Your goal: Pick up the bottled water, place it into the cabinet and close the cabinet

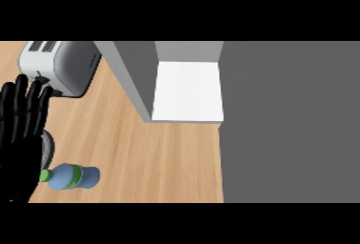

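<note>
The bottled water [72,177] stands upright on the wooden counter [155,157], well short of the open cabinet [186,90] and to its left. The left hand [21,133] stands just beside the bottle, fingers straight, holding nothing. Best approach, I'd judge: curl round the bottle's middle before lifting toward the cabinet. No readable label anywhere; the toaster [60,64] left of the cabinet carries none either.
</note>
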Controlling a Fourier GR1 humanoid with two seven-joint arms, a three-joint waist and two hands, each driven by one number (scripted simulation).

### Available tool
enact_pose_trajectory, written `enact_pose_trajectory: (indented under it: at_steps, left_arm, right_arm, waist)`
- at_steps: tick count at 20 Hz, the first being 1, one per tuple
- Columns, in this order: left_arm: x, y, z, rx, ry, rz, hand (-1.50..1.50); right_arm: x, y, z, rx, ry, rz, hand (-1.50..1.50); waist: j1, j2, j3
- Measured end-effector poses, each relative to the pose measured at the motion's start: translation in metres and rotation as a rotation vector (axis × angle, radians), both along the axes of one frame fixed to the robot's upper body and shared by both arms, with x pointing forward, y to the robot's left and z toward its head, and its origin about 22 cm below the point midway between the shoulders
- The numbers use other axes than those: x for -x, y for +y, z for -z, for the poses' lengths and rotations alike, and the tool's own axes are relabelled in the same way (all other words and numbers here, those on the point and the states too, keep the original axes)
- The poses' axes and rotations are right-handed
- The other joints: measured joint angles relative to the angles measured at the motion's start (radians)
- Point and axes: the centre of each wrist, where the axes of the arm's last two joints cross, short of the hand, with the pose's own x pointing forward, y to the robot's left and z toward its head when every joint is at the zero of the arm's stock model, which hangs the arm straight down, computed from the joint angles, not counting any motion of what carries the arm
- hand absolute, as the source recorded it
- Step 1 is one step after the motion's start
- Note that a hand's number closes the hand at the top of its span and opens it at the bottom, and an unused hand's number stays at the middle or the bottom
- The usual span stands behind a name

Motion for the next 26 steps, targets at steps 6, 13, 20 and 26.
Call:
enact_pose_trajectory:
  at_steps: [6,13,20,26]
  left_arm:
    - [0.025,0.047,0.002,0.000,-0.005,0.200,-1.50]
    - [0.061,0.075,0.017,0.235,0.183,0.434,-1.50]
    - [0.109,0.118,-0.010,0.303,0.225,0.485,-1.50]
    - [0.132,0.139,-0.034,0.317,0.246,0.473,-1.50]
  right_arm:
    - [0.016,-0.005,-0.001,0.033,-0.007,-0.002,-1.50]
    - [0.043,0.009,-0.005,-0.003,0.074,-0.198,-1.50]
    - [0.071,0.019,-0.031,-0.015,0.095,-0.244,-1.50]
    - [0.075,0.025,-0.040,-0.017,0.125,-0.257,-1.50]
  waist:
    - [0.002,-0.023,0.010]
    - [0.011,-0.031,0.013]
    - [0.010,-0.029,0.014]
    - [0.002,-0.027,0.015]
